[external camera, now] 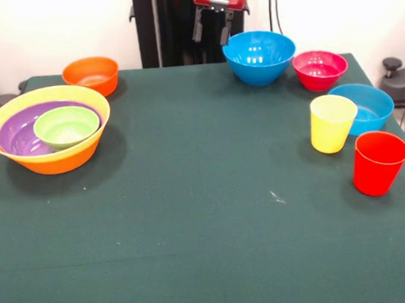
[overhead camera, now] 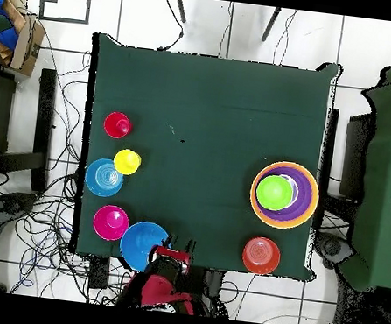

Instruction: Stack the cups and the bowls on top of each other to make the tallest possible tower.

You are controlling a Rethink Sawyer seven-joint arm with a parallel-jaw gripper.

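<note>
The tower (external camera: 49, 137) stands near the table's edge at the left of the front view. Its base is a large yellow-orange bowl (external camera: 63, 160), with a wide purple bowl (external camera: 19, 138) nested inside it and a small green bowl (external camera: 66, 126) sitting in the purple one, off toward the pile's right side. In the overhead view the same pile (overhead camera: 284, 195) shows at the right of the green table (external camera: 193, 215).

An orange bowl (external camera: 91, 75) rests alone just behind the tower, near the far edge. Well apart, on the other side, the remaining pieces cluster together: a deep blue bowl (external camera: 259, 56) at the far edge, a pink-red bowl (external camera: 319, 69) just beside it, and a shallower blue bowl (external camera: 364, 106) nearer the camera. The yellow cup (external camera: 332, 123) stands upright against the front of that shallower bowl, and the red cup (external camera: 379, 161) stands upright just beside the yellow one, closer to the camera.

The arm is drawn back at the table's far side, its red and black wrist hanging just above the rim of the deep blue bowl. The gripper (external camera: 212, 31) points downward with its two dark fingers (external camera: 198, 28) spread apart, holding nothing and touching nothing. From overhead, the gripper (overhead camera: 170, 256) sits at the table's edge beside that bowl.
</note>
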